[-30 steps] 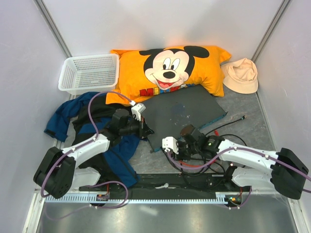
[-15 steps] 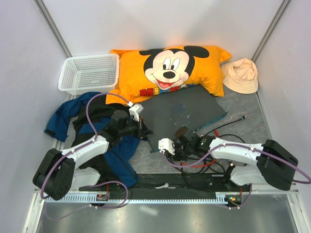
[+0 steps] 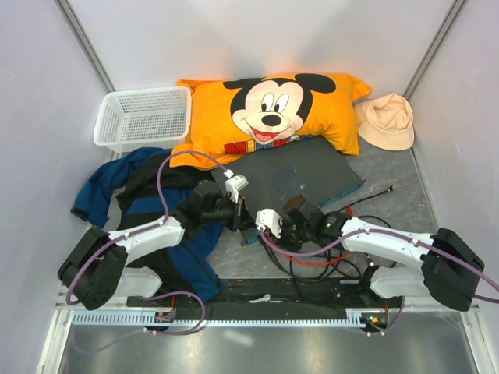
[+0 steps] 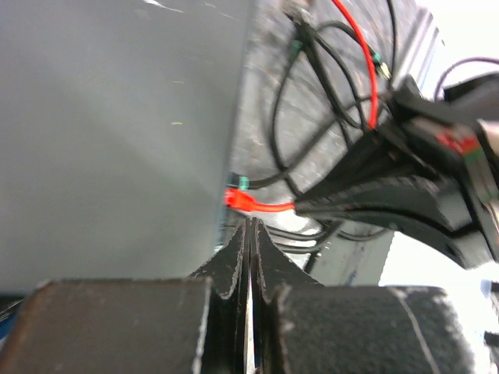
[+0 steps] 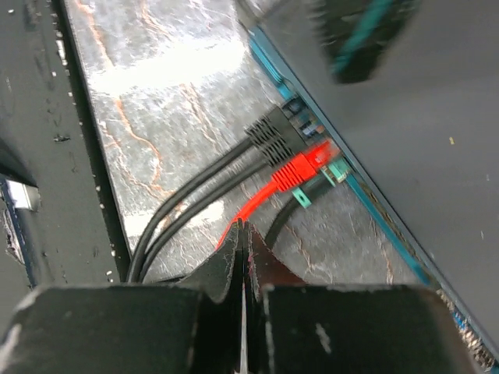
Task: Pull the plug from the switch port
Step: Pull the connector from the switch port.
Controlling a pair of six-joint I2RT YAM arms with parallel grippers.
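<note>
The dark grey switch (image 3: pixel 300 178) lies flat, its far edge on the orange pillow. In the right wrist view a red plug (image 5: pixel 302 169) sits in a port on the switch's teal-trimmed edge (image 5: pixel 405 140), beside two black plugs (image 5: pixel 273 139). My right gripper (image 5: pixel 243 227) is shut, its tips just over the red cable a little behind the plug. In the left wrist view my left gripper (image 4: pixel 251 226) is shut, its tips close below the red plug (image 4: pixel 243 201) at the switch's edge (image 4: pixel 117 140). In the top view both grippers, left (image 3: pixel 248 220) and right (image 3: pixel 274 226), meet at the switch's near corner.
An orange Mickey Mouse pillow (image 3: pixel 273 109) lies behind the switch. A white basket (image 3: pixel 144 117) is at the back left and a beige hat (image 3: pixel 387 121) at the back right. Blue and black clothing (image 3: pixel 117 187) lies under the left arm. Black and red cables (image 3: pixel 320 261) coil near the right arm.
My left gripper has moved right to the switch's near corner. My right gripper has closed near the plugged edge. The left stayed shut.
</note>
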